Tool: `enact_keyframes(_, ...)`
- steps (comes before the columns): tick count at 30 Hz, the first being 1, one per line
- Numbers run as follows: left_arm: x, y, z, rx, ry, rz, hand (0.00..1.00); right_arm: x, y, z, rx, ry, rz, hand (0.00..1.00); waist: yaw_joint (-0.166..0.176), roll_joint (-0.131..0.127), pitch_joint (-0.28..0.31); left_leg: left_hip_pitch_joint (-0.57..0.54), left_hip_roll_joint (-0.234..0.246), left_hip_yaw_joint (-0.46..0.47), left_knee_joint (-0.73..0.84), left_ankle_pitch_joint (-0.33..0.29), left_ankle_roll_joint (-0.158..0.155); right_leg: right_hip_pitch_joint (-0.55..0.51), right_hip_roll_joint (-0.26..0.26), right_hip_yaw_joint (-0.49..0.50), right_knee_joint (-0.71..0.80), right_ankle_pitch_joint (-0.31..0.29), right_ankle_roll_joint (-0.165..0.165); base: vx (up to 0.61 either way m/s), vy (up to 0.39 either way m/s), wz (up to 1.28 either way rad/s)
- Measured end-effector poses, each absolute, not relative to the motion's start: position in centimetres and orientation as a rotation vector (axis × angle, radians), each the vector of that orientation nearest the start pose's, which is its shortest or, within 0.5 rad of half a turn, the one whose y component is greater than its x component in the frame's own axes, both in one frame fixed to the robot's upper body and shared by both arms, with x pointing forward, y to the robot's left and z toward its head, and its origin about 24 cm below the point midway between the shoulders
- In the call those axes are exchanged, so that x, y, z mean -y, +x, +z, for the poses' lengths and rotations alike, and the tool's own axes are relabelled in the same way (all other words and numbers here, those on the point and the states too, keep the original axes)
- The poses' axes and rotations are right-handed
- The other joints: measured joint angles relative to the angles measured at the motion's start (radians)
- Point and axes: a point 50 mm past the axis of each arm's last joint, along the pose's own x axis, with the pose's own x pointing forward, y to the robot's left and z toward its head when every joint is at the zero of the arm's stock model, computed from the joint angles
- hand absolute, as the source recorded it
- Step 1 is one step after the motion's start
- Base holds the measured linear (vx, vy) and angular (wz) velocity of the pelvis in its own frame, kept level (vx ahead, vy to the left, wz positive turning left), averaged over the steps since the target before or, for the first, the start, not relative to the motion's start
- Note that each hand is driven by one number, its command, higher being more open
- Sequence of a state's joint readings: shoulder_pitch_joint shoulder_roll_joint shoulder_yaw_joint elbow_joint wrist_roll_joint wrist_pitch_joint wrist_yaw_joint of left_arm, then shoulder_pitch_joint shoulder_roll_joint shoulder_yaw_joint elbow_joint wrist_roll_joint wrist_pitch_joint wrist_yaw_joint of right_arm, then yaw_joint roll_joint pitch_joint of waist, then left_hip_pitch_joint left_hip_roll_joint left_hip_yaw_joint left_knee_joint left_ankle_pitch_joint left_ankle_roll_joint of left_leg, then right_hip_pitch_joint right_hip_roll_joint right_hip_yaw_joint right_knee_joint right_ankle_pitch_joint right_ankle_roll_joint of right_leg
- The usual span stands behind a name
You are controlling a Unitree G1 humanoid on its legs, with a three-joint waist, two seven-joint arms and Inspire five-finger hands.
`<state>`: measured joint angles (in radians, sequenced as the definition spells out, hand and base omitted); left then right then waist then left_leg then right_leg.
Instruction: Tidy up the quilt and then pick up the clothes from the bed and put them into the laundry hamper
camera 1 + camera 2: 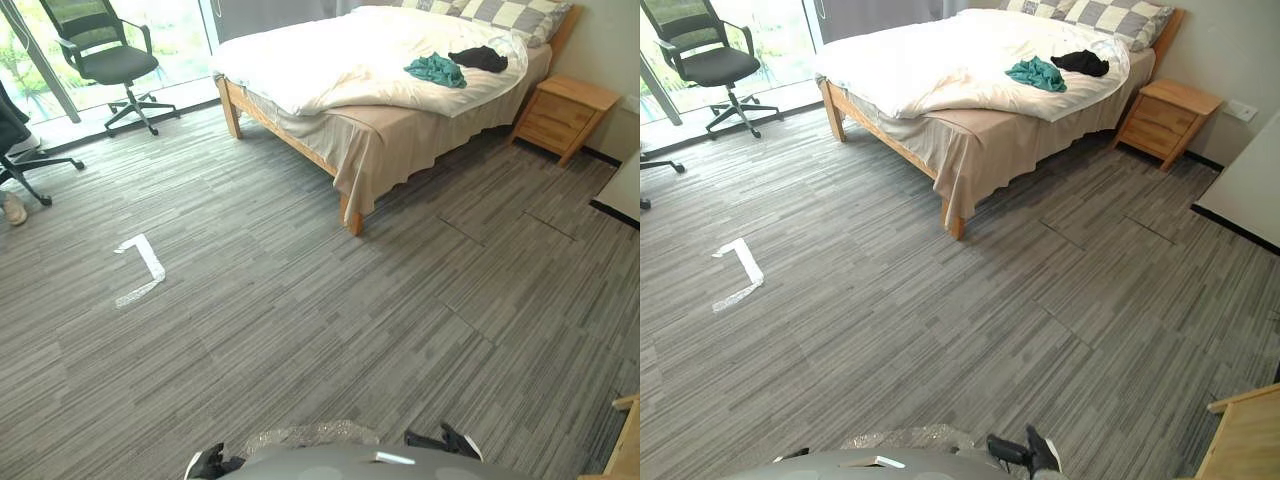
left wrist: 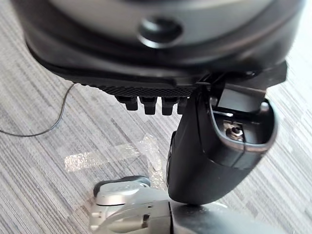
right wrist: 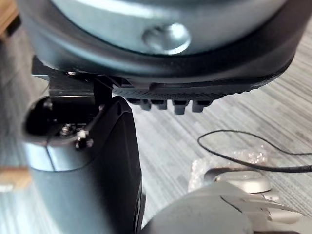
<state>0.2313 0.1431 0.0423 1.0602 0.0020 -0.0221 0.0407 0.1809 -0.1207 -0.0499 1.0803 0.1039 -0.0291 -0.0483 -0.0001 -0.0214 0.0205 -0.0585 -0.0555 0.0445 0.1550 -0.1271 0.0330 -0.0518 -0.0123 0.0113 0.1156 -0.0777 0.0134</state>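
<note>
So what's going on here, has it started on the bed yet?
Nothing is being handled yet. The robot stands on the floor well short of the bed, with its left hand and right hand hanging open and empty. The white quilt lies rumpled across the bed, and a teal garment and a black garment rest on it near the pillows.

Grey carpet floor (image 1: 300, 330) lies open from the near edge to the bed (image 1: 350, 150), with just a flat white tape mark (image 1: 140, 268) at the left. A nightstand (image 1: 565, 115) stands just beside the bed on the right. An office chair (image 1: 110, 60) is well off left by the window. A white wall and a wooden furniture corner (image 1: 1245, 435) bound the right side. On the quilt (image 1: 340, 55) lie a teal garment (image 1: 436, 69) and a black garment (image 1: 478, 58).
</note>
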Motion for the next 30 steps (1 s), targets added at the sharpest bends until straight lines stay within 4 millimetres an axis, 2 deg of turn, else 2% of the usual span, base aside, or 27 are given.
enact_keyframes(4, -21.9, 2.8, -16.8, -1.271, 0.091, 0.244, 1.00, 20.8, 4.3, -17.0, -1.232, 0.044, -0.320, 0.00, 0.000, -0.011, -0.001, 0.085, -0.006, 0.007, -0.115, 0.060, 0.018, 0.066, -0.006, -0.008, -0.078, 0.044, 0.000, 0.17, 0.030, -0.04)
enact_keyframes(9, -21.7, 3.9, -16.8, -1.245, 0.139, 0.214, 1.00, 21.0, 4.2, -17.0, -1.230, 0.063, -0.347, 0.00, -0.001, -0.001, 0.009, 0.142, -0.008, 0.010, -0.172, 0.067, 0.015, 0.113, -0.005, -0.011, -0.119, 0.049, 0.007, 0.13, 0.033, -0.03)
enact_keyframes(18, -21.5, 5.7, -16.7, -1.203, 0.178, 0.172, 1.00, 21.0, 5.2, -16.9, -1.215, 0.050, -0.333, 0.00, -0.004, 0.004, 0.032, 0.164, -0.007, 0.020, -0.216, 0.082, 0.004, 0.116, -0.004, -0.007, -0.135, 0.054, 0.015, 0.02, -0.003, -0.04)
enact_keyframes(30, -21.4, 6.5, -16.6, -1.188, 0.203, 0.140, 1.00, 21.0, 5.5, -16.9, -1.208, 0.050, -0.331, 0.00, -0.004, 0.002, 0.049, 0.137, -0.008, 0.054, -0.240, 0.096, 0.009, 0.086, -0.002, 0.019, -0.174, 0.082, 0.012, -0.02, -0.011, -0.08)
